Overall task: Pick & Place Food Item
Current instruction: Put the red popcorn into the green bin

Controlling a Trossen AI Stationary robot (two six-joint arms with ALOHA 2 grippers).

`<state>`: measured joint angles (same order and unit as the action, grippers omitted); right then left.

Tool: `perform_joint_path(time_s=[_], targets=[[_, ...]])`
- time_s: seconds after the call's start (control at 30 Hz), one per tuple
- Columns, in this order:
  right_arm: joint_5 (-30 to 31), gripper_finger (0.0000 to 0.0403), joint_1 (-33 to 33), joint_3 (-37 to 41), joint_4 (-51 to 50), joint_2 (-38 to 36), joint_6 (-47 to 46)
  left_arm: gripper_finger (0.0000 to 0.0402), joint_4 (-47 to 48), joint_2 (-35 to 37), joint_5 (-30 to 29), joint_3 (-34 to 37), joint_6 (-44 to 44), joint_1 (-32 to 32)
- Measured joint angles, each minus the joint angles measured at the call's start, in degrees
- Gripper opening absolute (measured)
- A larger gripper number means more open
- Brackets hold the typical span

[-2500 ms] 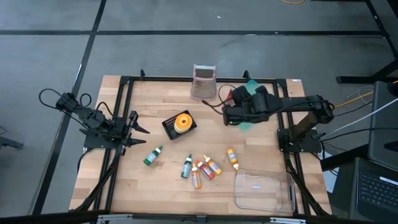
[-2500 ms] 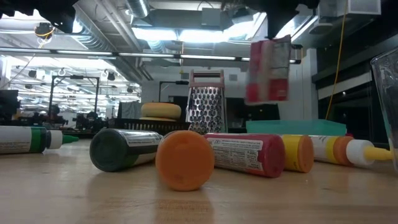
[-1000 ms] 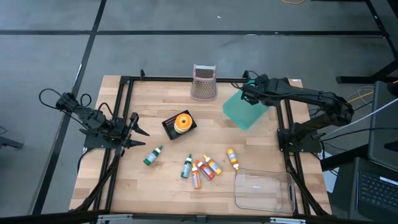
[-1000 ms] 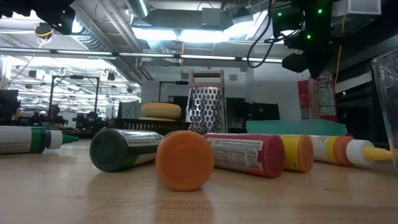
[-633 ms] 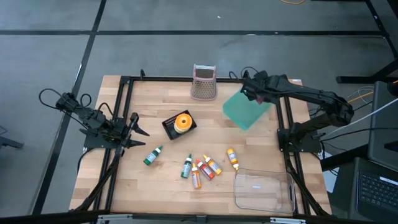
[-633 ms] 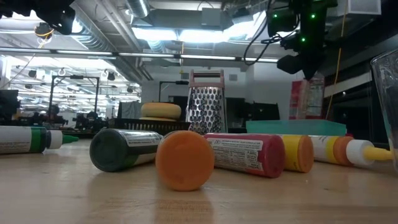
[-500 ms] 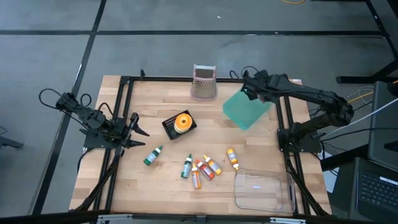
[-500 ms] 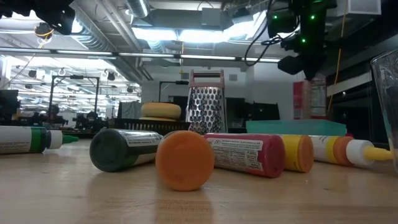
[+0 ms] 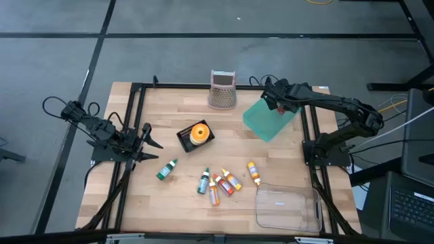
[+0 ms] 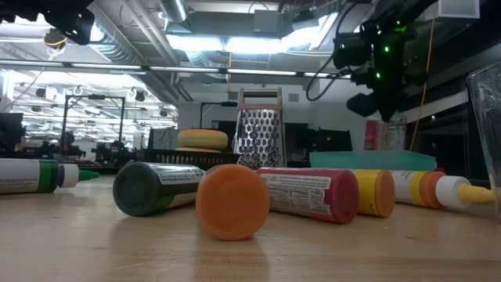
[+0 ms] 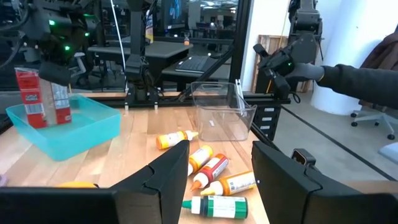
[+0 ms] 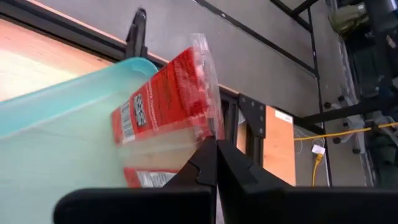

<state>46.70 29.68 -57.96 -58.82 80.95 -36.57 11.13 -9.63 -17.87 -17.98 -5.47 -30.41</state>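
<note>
A red food packet [image 12: 166, 107] stands upright in the teal bin [image 9: 270, 120] at the table's far right. My right gripper [image 12: 214, 149] is shut on the packet from above. The left wrist view shows the packet [image 11: 42, 96] with its lower part behind the bin's wall [image 11: 68, 127]. In the high view my right gripper [image 9: 274, 103] hides the packet. At the table's left edge my left gripper [image 9: 150, 141] is open, level and holds nothing. My right gripper pinches the packet's clear sealed top edge [image 12: 208, 124] between its two fingers. It comes from above, slanting down. The packet hangs upright below the fingers, its lower end inside the bin. Whether that end rests on the bin's floor I cannot tell.
A metal grater [image 9: 222, 89] stands at the far edge. A black plate with an orange round thing [image 9: 196, 134] lies mid-table. Several sauce bottles [image 9: 220, 181] and two green ones [image 9: 166, 169] lie nearer. A clear container [image 9: 286, 207] sits at the near right.
My right gripper has gone down over the teal bin, still shut on the red packet. The packet has sunk lower into the bin and stays upright.
</note>
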Motion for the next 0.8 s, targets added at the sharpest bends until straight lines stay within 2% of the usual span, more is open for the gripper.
perform_joint_path(time_s=[0.13, 0.27, 0.53, 0.8], targets=[[0.4, 0.0000, 0.8, 2.5, 0.9, -0.2, 0.4, 0.0171, 0.7, 0.0, 0.0, 0.0, 0.0, 0.0], [-6.0, 0.0000, 0.6, 3.1, 2.8, 0.1, 1.7, 0.0171, 0.7, 0.0, -0.4, 0.0, 0.0, 0.0], [-6.1, 0.0000, 0.1, 3.0, 4.7, 0.0, 2.5, 0.0171, 0.7, 0.0, -0.4, 0.0, -0.4, 0.0], [-11.8, 0.0000, 0.1, 3.0, 5.4, 0.0, 3.7, 0.0171, 1.4, 0.0, -0.4, 0.0, -0.9, 0.0]])
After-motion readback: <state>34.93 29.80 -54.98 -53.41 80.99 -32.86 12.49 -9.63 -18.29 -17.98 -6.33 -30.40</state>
